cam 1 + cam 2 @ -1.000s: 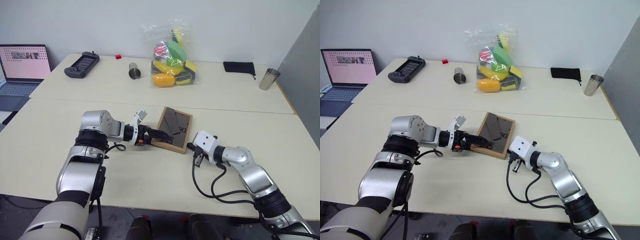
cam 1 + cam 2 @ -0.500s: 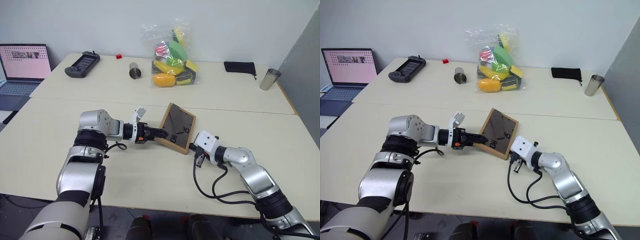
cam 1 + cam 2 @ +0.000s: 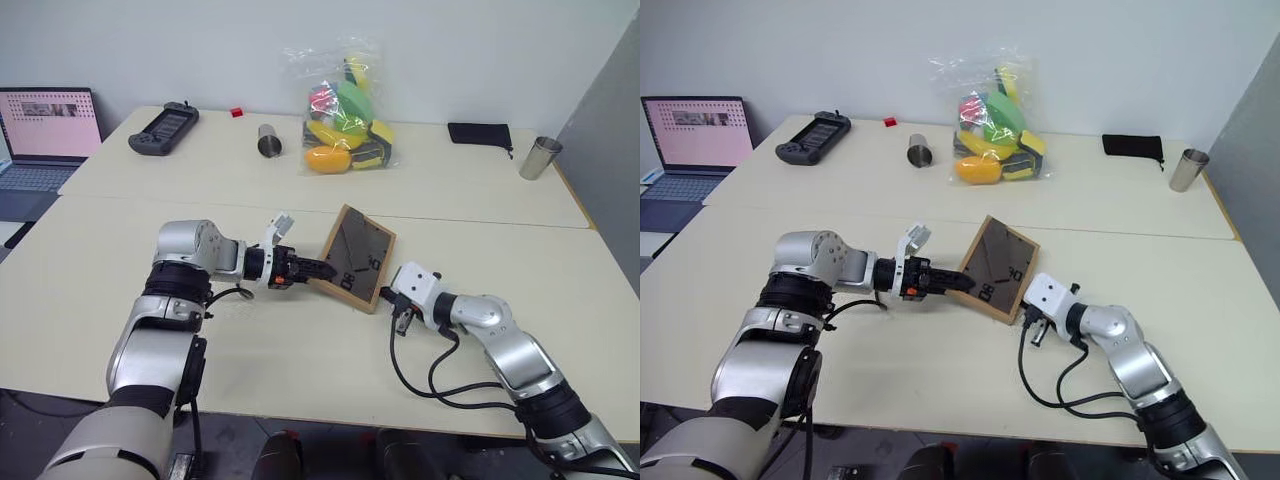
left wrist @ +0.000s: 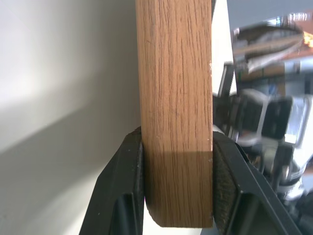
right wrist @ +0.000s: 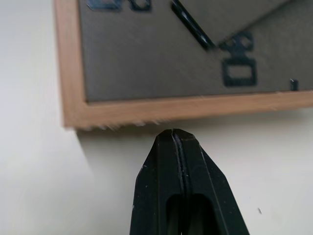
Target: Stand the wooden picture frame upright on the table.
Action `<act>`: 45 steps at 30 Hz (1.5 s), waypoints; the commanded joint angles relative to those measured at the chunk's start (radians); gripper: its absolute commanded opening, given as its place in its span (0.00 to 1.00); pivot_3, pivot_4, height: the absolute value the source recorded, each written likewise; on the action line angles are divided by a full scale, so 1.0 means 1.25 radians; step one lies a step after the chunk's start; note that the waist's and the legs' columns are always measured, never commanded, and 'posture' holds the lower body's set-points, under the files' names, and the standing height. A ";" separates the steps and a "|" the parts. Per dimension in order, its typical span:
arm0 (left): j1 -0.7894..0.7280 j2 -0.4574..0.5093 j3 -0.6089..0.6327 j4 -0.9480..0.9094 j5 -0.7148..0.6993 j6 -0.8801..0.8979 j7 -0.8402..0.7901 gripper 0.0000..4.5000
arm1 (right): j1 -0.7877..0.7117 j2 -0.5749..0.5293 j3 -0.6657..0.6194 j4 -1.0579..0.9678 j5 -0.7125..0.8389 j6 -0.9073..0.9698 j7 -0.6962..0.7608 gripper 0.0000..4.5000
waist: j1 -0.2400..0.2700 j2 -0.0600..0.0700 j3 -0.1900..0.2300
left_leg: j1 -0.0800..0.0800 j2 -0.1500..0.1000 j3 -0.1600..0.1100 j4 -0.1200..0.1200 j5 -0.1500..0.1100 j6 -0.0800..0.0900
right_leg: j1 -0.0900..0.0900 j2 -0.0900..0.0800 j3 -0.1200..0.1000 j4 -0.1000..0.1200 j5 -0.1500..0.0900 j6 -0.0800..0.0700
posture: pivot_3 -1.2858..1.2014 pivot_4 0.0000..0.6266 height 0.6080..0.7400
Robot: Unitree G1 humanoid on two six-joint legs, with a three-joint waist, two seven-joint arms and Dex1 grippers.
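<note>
The wooden picture frame [image 3: 358,258] is tilted up off the table [image 3: 300,340], its dark back panel with clips facing me. Its lower right corner is down near the tabletop. My left gripper [image 3: 318,270] reaches in from the left and is shut on the frame's left edge. In the left wrist view both fingers [image 4: 128,161] press the light-wood edge [image 4: 176,98] between them. My right gripper [image 3: 388,298] is shut and holds nothing, its tip just short of the frame's near edge [image 5: 171,110] without touching it.
A clear bag of colourful toys [image 3: 345,115] stands at the back, with a metal cup on its side [image 3: 268,140] and a handheld game console [image 3: 163,127] to its left. There is a laptop [image 3: 45,130] at far left. A black pouch [image 3: 478,133] and an upright metal cup [image 3: 538,157] are at back right.
My left gripper shut on the frame's left edge and raised it, so the frame went from lying nearly flat to tilted up. The right gripper stayed shut beside it.
</note>
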 commanded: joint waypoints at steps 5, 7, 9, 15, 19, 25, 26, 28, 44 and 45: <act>0.032 0.065 -0.074 -0.081 0.036 -0.133 -0.089 0.29 | -0.022 -0.092 -0.102 -0.083 0.074 0.035 0.085 0.00 | -0.003 0.000 0.000 | 0.000 0.000 0.000 0.000 0.000 0.000 | 0.000 0.001 0.000 0.000 0.000 0.000 | 0.52 0.24 1.00; 0.052 0.080 -0.097 -0.104 0.059 -0.197 -0.110 0.29 | -0.082 -0.107 -0.155 -0.107 0.167 0.131 0.136 0.00 | -0.004 0.001 0.001 | 0.000 0.001 0.000 0.000 0.000 0.000 | 0.000 0.001 0.000 0.000 0.000 0.000 | 0.52 0.24 1.00; 0.060 0.085 -0.109 -0.116 0.065 -0.226 -0.128 0.29 | -0.134 -0.105 -0.178 -0.113 0.230 0.199 0.154 0.00 | -0.006 0.001 0.001 | 0.000 0.001 0.001 0.000 0.000 0.000 | 0.000 0.001 0.001 0.000 0.000 0.000 | 0.52 0.24 1.00; 0.030 0.095 -0.084 -0.126 0.027 -0.200 -0.176 0.29 | -0.271 -0.075 -0.197 -0.045 0.306 0.318 0.144 0.00 | -0.004 0.001 0.001 | 0.001 0.002 0.000 0.000 0.000 0.000 | 0.000 0.002 0.001 0.000 0.000 0.000 | 0.52 0.24 1.00; 0.010 0.107 -0.071 -0.146 0.015 -0.194 -0.193 0.29 | -0.316 -0.060 -0.201 -0.024 0.347 0.369 0.145 0.00 | -0.002 0.002 0.001 | -0.003 0.002 0.001 0.000 0.000 0.000 | -0.003 0.002 0.001 0.000 0.000 0.000 | 0.52 0.24 1.00; -0.007 0.130 -0.058 -0.172 -0.006 -0.173 -0.221 0.29 | -0.322 -0.055 -0.161 0.001 0.335 0.343 0.138 0.00 | -0.001 0.002 0.001 | -0.003 0.001 0.000 0.000 0.000 0.000 | -0.003 0.001 0.000 -0.001 0.000 0.000 | 0.52 0.24 1.00; -0.007 0.130 -0.057 -0.175 -0.007 -0.171 -0.220 0.29 | -0.327 -0.048 -0.151 0.014 0.327 0.331 0.135 0.00 | -0.001 0.002 0.001 | -0.003 0.001 0.000 0.000 0.000 0.000 | -0.003 0.001 0.000 -0.001 0.000 0.000 | 0.52 0.24 1.00; -0.003 0.129 -0.055 -0.183 -0.007 -0.169 -0.218 0.29 | -0.339 -0.036 -0.137 0.043 0.316 0.312 0.128 0.00 | -0.001 0.002 0.001 | -0.003 0.001 0.000 0.000 0.000 0.000 | -0.003 0.001 0.000 -0.001 0.000 0.000 | 0.52 0.24 1.00; 0.017 0.132 -0.044 -0.223 -0.016 -0.149 -0.207 0.29 | -0.431 0.005 -0.110 0.206 0.272 0.209 0.132 0.48 | -0.002 0.002 0.002 | -0.003 0.001 0.000 0.001 0.000 0.000 | -0.003 0.001 0.000 0.000 0.000 0.000 | 0.52 0.24 1.00; 0.019 0.131 -0.041 -0.224 -0.017 -0.148 -0.203 0.29 | -0.430 0.004 -0.109 0.206 0.270 0.205 0.133 0.48 | -0.002 0.002 0.002 | -0.003 0.001 0.000 0.001 0.000 0.000 | -0.003 0.001 0.000 0.000 0.000 0.000 | 0.52 0.24 1.00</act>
